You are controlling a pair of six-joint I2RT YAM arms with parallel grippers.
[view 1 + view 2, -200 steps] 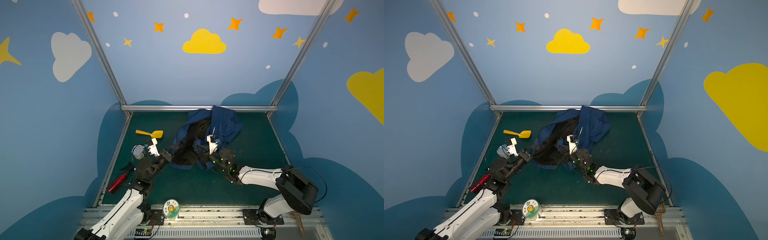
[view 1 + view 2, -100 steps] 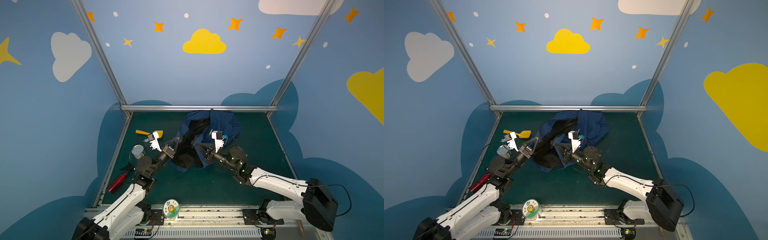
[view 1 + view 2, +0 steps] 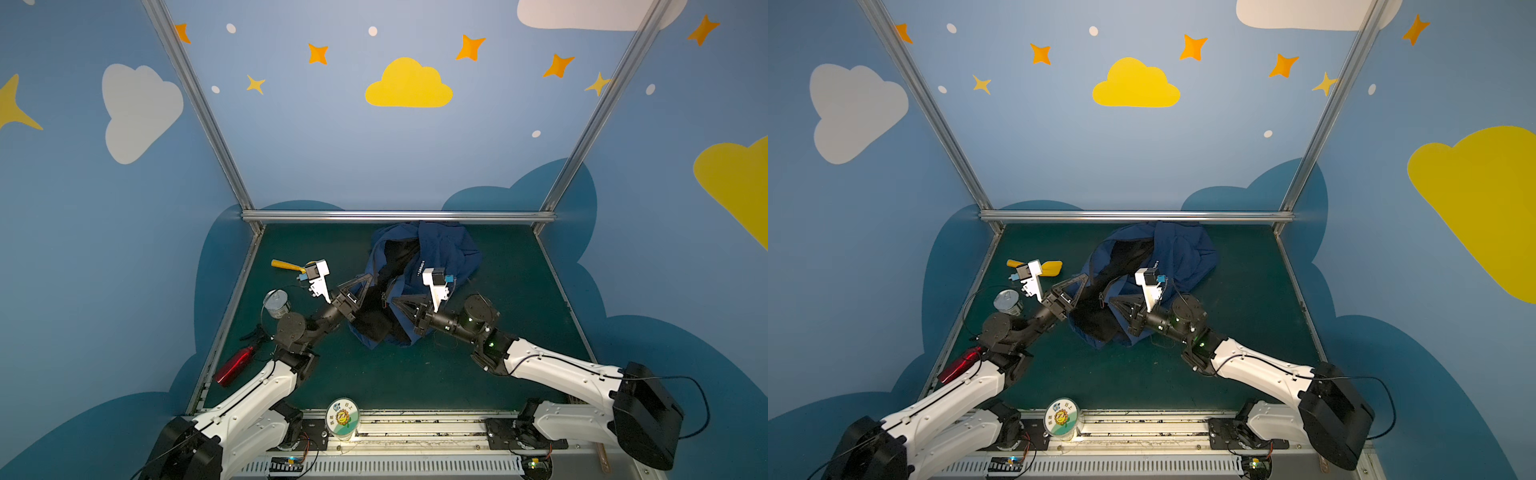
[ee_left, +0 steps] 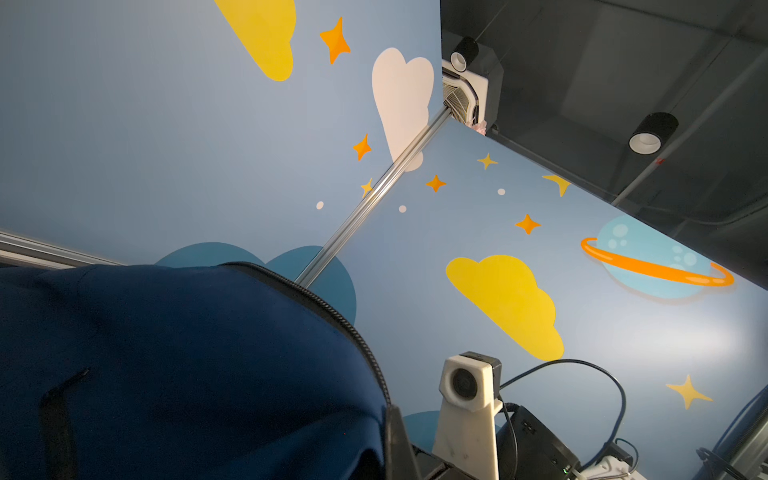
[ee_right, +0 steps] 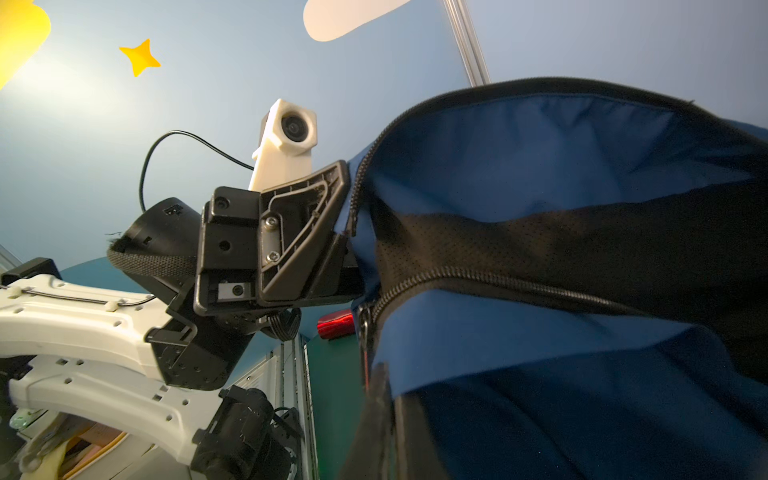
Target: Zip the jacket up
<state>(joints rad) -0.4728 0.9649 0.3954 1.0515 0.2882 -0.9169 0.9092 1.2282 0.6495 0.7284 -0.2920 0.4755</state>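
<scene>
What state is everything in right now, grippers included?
jacket: unzipped, front open, bunched, gripped at both front edges.
left gripper: shut on jacket.
right gripper: shut on jacket.
metal can: upright.
red bottle: lying on its side.
yellow spatula: lying flat.
sunflower-label tub: upright.

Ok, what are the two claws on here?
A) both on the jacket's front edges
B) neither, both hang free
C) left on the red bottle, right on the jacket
A: the left claw and right claw are each shut on a zipper edge of the jacket, its front open.
</scene>
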